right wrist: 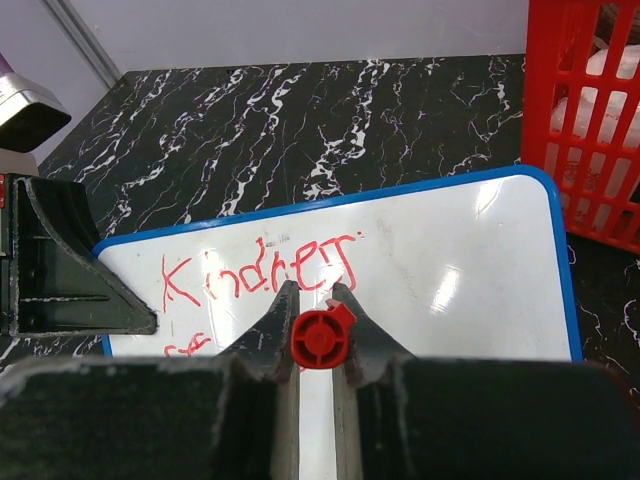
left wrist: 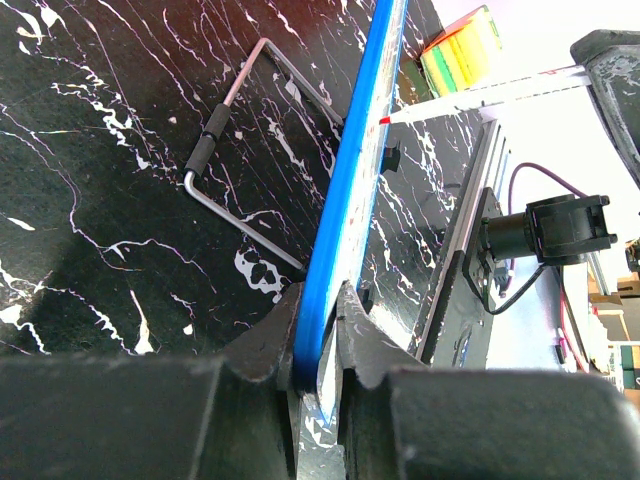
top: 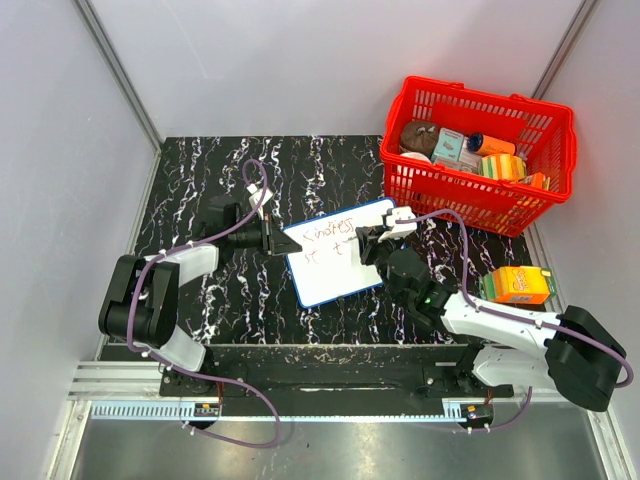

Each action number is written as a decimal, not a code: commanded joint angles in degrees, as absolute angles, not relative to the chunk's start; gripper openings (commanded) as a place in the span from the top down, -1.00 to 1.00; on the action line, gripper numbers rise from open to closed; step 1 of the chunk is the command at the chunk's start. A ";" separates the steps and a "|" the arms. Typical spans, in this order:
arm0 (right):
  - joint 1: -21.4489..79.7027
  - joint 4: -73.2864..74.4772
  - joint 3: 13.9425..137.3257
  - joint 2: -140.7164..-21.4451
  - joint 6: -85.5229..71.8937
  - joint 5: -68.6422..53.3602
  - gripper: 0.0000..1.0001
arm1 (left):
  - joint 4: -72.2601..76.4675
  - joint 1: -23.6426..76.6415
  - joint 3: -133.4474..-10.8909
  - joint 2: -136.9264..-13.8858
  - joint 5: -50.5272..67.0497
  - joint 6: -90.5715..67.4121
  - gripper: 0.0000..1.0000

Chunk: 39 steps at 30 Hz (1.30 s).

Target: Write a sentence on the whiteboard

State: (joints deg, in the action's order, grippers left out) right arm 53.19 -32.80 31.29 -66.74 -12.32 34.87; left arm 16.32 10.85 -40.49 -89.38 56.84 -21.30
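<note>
Holding the whiteboard by its blue frame in the left gripper — one finger on each face, edge pinched tight between. Straight ahead of those fingers, board edge-on, running away over the black marble table. Off to their left, attached to the board's back, its stand, a bent metal rod with a black sleeve. Gripping a red marker in the right gripper, jaws squeezed onto the barrel, round red end toward the wrist camera, tip hidden below. Just beyond those fingertips, the sentence: red "Kindness" along the board's top, a few strokes of a second line beneath, partly hidden by the jaws. Ahead and to the right — a red basket, near the board's far corner. Behind that gripper, beside its arm, an orange carton.
</note>
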 commanded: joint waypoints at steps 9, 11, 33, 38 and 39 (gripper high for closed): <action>52.73 -32.96 31.99 -66.10 -13.97 32.61 1.00 | 15.29 10.11 -40.78 -91.67 40.78 -11.25 1.00; 52.73 -32.43 31.82 -65.83 -14.32 32.43 1.00 | 15.21 10.11 -40.87 -91.67 40.78 -11.25 1.00; 52.73 -27.51 29.27 -62.40 -15.29 31.91 1.00 | 15.03 10.20 -40.96 -91.67 40.69 -11.16 1.00; 52.73 -28.91 29.62 -63.80 -16.17 30.15 1.00 | 15.03 10.20 -40.87 -91.67 40.69 -11.16 1.00; 52.73 -29.26 29.71 -64.07 -16.17 29.97 1.00 | 15.03 10.20 -40.87 -91.58 40.69 -11.16 1.00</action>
State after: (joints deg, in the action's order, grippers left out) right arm 53.17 -26.94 29.54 -63.33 -14.90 31.81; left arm 15.94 10.85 -40.80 -89.69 56.97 -21.17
